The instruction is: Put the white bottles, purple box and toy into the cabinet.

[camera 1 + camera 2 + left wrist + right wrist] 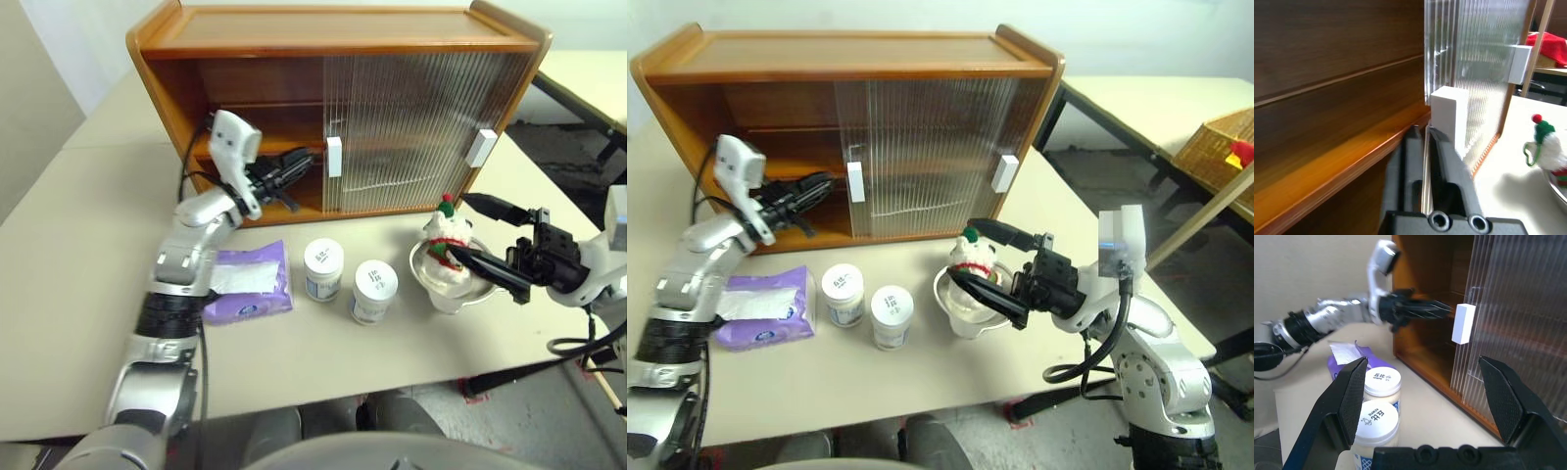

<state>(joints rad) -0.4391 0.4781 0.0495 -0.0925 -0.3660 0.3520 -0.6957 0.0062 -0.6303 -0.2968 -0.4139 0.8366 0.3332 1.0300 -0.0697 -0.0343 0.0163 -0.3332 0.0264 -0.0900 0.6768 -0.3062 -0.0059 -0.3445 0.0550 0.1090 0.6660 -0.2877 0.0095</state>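
Honey-wood cabinet [343, 29]: wide, one shelf, standing at the back of the pale table [78, 255]; left half open, both ribbed translucent sliding doors [411, 117] stacked over the right half, each with a white block handle [334, 157].
Left gripper [302, 162]: level, reaching into the open left side, tips right by the nearer white handle; in the left wrist view the two black fingers [1413, 161] only a narrow slit apart, edge of the ribbed door lined up with that slit; gripping or just beside it, cannot tell.
Right gripper [972, 253]: black fingers spread wide, hovering close to the toy, nothing pinched.
White plush snowman toy [446, 235]: red scarf, red-and-green hat, sitting in a shiny metal dish [453, 284] on the table, right of the bottles, outside the cabinet.
Two squat white bottles [323, 268]: round white lids, blue-printed labels, upright side by side on the table in front of the cabinet, near each other but apart.
Lavender tissue pack [250, 284]: soft purple box, white tissue showing on top, lying flat just left of the bottles, beside the left forearm.
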